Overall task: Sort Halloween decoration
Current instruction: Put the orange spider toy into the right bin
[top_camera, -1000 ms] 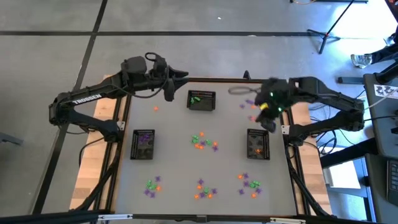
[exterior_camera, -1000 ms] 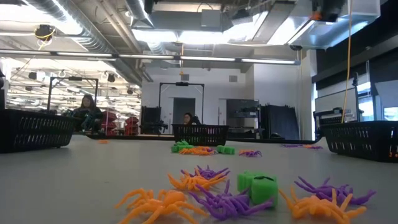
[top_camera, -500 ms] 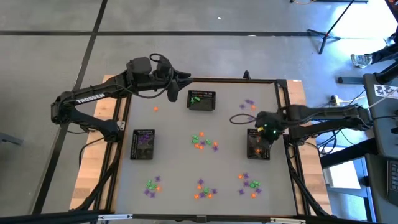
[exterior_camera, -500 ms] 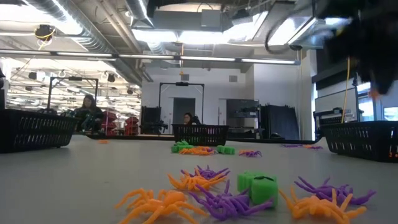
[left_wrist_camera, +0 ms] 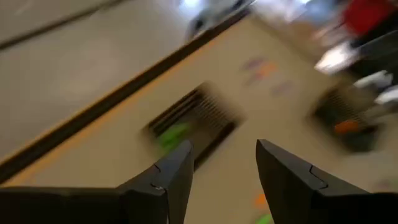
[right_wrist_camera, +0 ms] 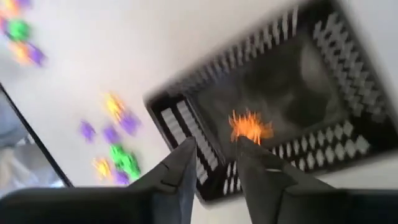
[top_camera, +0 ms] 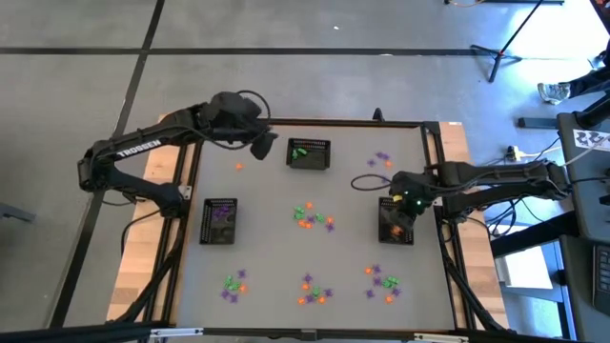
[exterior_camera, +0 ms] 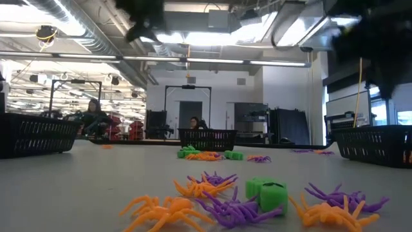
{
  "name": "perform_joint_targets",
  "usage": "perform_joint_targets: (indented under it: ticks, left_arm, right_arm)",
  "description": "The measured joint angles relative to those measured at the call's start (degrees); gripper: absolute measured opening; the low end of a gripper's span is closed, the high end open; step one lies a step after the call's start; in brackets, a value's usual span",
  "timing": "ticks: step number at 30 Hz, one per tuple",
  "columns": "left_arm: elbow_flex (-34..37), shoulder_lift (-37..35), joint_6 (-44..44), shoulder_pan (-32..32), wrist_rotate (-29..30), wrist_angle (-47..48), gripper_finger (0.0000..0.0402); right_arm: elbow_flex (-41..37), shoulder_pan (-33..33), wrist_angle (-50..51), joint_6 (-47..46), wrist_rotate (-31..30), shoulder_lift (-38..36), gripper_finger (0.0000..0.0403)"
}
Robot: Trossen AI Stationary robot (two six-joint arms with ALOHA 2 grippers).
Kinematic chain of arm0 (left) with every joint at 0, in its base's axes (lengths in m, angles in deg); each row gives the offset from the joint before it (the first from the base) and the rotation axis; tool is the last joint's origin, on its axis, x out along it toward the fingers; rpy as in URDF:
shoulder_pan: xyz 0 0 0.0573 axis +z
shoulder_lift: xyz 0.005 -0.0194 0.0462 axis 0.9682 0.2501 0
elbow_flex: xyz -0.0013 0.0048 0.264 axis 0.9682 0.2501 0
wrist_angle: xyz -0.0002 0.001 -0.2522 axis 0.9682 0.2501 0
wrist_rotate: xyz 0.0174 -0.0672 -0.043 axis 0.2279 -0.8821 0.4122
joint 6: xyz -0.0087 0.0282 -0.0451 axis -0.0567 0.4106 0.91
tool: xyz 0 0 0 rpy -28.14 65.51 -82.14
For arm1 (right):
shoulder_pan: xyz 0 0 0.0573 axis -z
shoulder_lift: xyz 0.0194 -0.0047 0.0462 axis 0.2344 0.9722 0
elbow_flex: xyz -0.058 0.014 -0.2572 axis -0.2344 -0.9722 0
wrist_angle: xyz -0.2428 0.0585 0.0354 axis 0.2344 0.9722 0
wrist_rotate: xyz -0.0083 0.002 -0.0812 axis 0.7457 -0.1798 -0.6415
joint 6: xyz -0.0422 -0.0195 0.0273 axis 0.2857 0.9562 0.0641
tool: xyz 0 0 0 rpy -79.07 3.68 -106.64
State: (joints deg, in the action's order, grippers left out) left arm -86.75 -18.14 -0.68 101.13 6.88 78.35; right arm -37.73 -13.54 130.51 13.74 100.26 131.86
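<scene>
- Trinkets lie in loose clusters on the table [top_camera: 267,238]; nearest the front edge are three groups, purple and green at front left [top_camera: 233,283], orange and purple at front centre [top_camera: 314,289], green and orange at front right [top_camera: 383,281]; in the low view these show as orange spiders [exterior_camera: 161,211], purple spiders [exterior_camera: 235,209] and a green piece [exterior_camera: 267,193]
- Centre cluster [top_camera: 312,217] of green, orange and purple sits mid-table, between the left basket [top_camera: 220,221] and the right basket [top_camera: 396,221]; the left basket holds purple pieces
- Right gripper [top_camera: 408,202] hangs directly over the right basket's far end; in its wrist view the fingers [right_wrist_camera: 180,177] stand slightly apart with nothing between them, and an orange spider [right_wrist_camera: 250,126] lies on the basket floor just beyond the fingertips, apart from them
- Beside that basket in the same view, a scatter of purple, orange and green pieces [right_wrist_camera: 115,140] lies on the bare table
- Far basket [top_camera: 309,153] at the table's back holds green pieces; a lone orange piece [top_camera: 238,166] lies to its left, and a few purple and orange ones [top_camera: 383,160] to its right near the far right corner
- Left gripper [top_camera: 265,145] hovers just left of the far basket, over the table's back edge; its fingers [left_wrist_camera: 171,180] are spread and empty, with the green-filled basket [left_wrist_camera: 186,127] ahead of them, well clear of the tips
</scene>
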Motion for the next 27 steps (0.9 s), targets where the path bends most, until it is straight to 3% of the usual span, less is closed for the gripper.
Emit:
perform_joint_targets:
  ticks: [7,14,20,27]
  left_arm:
    - [0.0,5.0,-4.8,9.1,2.5,18.5,0.0165]
    - [3.8,14.8,-13.3,14.7,-3.0,20.4,0.0165]
    - [9.9,20.7,-16.0,15.0,-4.1,20.9,0.0165]
    - [15.1,22.0,-16.0,15.0,-1.3,14.8,0.0165]
  right_arm:
    - [9.1,0.0,-6.7,6.6,-11.9,0.0,0.0117]
    - [15.7,0.0,-11.7,11.8,-24.8,0.0,0.0118]
    - [17.3,0.0,-11.8,11.8,-26.6,0.0,0.0118]
    - [17.3,0.0,-12.1,11.6,-26.6,0.6,0.0118]
